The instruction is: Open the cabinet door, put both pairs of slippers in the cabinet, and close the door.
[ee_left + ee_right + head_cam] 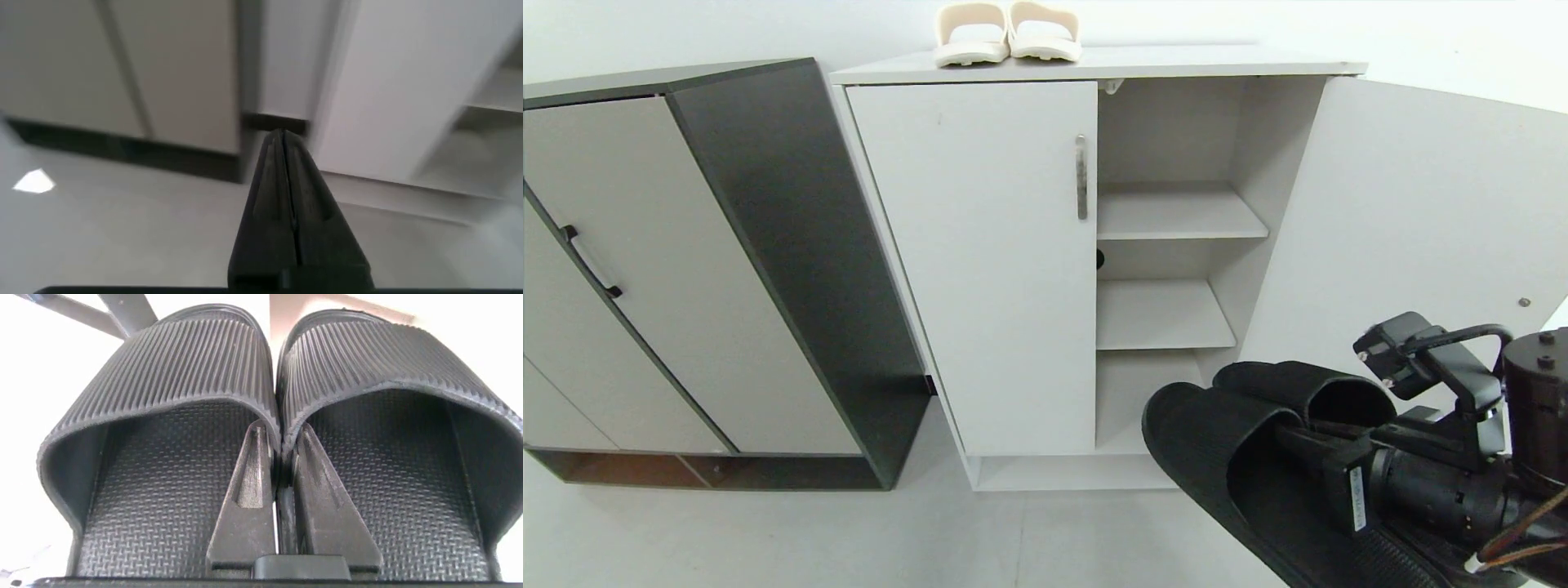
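Note:
My right gripper (pixel 280 449) is shut on the pair of black slippers (pixel 1258 425), one finger inside each slipper, pinching their inner straps (pixel 276 392) together. In the head view it holds them in the air at lower right, in front of the white cabinet (pixel 1094 65). The cabinet's right door (pixel 1421 220) is swung open, showing bare shelves (pixel 1176 216); its left door (pixel 988 261) is closed. A pair of cream slippers (pixel 1007 33) rests on top of the cabinet. My left gripper (pixel 283 143) is shut with nothing in it, low above the floor, facing the cabinets' bases.
A dark grey cabinet (pixel 792 245) with light doors stands just left of the white one. Grey floor (pixel 849 539) lies open in front of both. The open door stands to the right of the held slippers.

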{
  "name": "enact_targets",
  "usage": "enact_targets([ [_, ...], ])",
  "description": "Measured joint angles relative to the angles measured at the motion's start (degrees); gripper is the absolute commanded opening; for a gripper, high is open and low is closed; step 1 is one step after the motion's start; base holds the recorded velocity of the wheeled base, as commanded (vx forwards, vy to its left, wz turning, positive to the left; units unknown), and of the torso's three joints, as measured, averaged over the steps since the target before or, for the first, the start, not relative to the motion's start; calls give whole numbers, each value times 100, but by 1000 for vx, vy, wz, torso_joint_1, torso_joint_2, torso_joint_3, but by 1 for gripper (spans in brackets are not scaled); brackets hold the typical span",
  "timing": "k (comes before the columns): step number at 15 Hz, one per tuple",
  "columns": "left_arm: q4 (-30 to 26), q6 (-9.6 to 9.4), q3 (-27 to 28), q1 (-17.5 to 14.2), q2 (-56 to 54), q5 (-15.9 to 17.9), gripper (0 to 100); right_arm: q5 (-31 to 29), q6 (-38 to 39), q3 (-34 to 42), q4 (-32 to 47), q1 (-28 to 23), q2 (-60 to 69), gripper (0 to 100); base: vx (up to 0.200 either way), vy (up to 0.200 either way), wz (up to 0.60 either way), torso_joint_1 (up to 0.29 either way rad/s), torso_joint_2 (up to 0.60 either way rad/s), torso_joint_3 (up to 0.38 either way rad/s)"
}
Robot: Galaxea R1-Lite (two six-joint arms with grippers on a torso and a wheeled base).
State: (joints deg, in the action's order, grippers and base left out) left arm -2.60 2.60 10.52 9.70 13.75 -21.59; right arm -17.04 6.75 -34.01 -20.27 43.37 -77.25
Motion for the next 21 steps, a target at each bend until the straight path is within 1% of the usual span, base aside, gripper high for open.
enact_targets([
  [1,105,0,-419,-199,-308,-126,0,-6,0,9,7,12,-17,0,0,0,0,0,0,0],
  [2,260,57,-697,-310,-499,-208,0,0,0,15,7,22,-33,0,0,0,0,0,0,0],
  [3,361,165,-846,-433,-638,-282,0,2,0,15,5,22,-41,0,0,0,0,0,0,0],
  [4,363,163,-937,-590,-772,-285,0,2,2,17,7,20,-56,0,0,0,0,0,0,0],
  [5,372,40,-973,-740,-924,-200,0,10,2,24,2,34,-80,0,0,0,0,0,0,0],
  [6,379,-115,-995,-836,-1073,150,0,22,2,37,-2,63,-100,0,0,0,0,0,0,0],
  [7,390,-197,-1014,-900,-1185,736,0,21,5,45,-28,111,-119,0,0,0,0,0,0,0],
  [9,324,-273,-1036,-950,-1301,1948,0,18,17,55,-148,238,-157,0,0,0,0,0,0,0],
  [10,282,-335,-1041,-959,-1331,2369,0,11,20,77,-171,315,-169,0,0,0,0,0,0,0],
  [11,269,-425,-1045,-965,-1351,2405,0,11,20,88,-202,364,-179,0,0,0,0,0,0,0],
  [12,260,-445,-1050,-970,-1365,2405,0,10,17,96,-215,393,-185,0,0,0,0,0,0,0],
  [15,255,-328,-1050,-970,-1385,2388,0,0,20,91,-416,428,-260,0,0,0,0,0,0,0],
  [18,252,-328,-1052,-970,-1389,2382,0,-135,38,91,-953,434,-475,0,0,0,0,0,0,0],
  [20,252,-330,-1052,-970,-1389,2386,0,-316,41,69,-1128,447,-666,0,0,0,0,0,0,0],
  [21,252,-328,-1052,-970,-1389,2386,0,-449,83,52,-1230,478,-819,0,0,-200,0,2,7,7],
])
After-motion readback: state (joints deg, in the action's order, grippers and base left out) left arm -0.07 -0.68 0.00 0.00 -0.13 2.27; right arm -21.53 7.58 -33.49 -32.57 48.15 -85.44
